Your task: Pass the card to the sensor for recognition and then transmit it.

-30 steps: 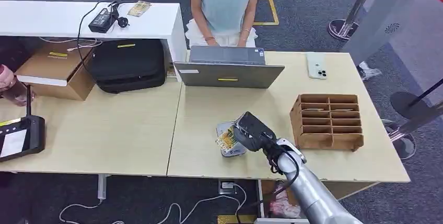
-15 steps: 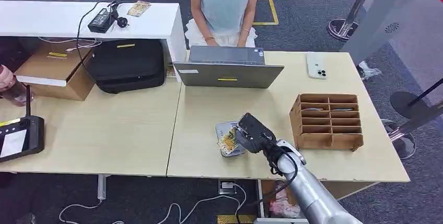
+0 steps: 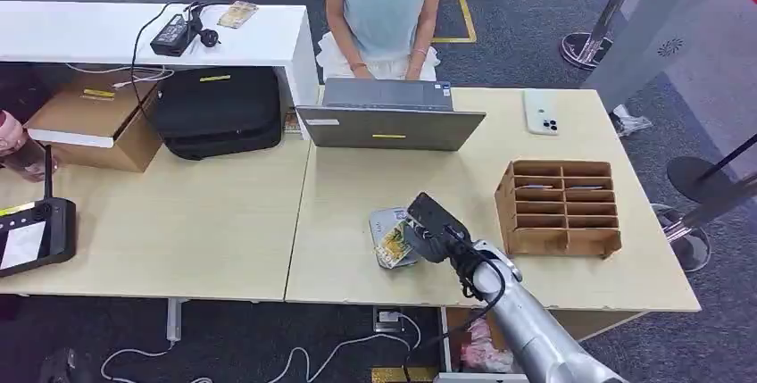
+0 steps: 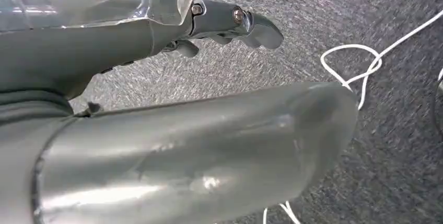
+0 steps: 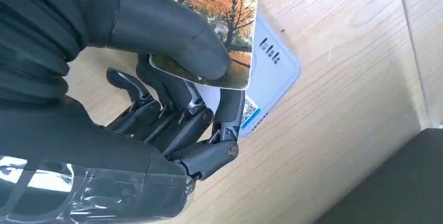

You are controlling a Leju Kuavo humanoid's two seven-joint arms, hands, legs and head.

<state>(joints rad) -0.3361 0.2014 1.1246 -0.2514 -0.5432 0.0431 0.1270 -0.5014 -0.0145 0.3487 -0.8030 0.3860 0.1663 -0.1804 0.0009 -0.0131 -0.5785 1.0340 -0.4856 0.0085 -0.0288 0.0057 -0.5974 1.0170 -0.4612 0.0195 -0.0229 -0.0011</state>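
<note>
My right hand [image 3: 430, 225] pinches a card [image 3: 391, 245] printed with an autumn-tree picture, just above the flat grey-white sensor pad [image 3: 384, 221] on the light wooden table [image 3: 223, 222]. Up close in the right wrist view, the thumb [image 5: 172, 31] presses the card [image 5: 230, 4] against the fingers beneath it, and the sensor [image 5: 274, 67] lies directly under the card. My left hand [image 4: 230, 23] hangs over grey carpet with its fingers stretched out and nothing in them.
A brown slotted card rack [image 3: 561, 207] stands right of my hand. A grey laptop [image 3: 390, 120] sits at the far side, with a person [image 3: 384, 8] seated behind it. A white phone [image 3: 541, 112] lies at far right, a black terminal [image 3: 31, 236] at the left edge.
My right hand has lowered slightly with the card, bringing it closer over the sensor pad. My left hand has shifted slightly sideways; nothing else has moved.
</note>
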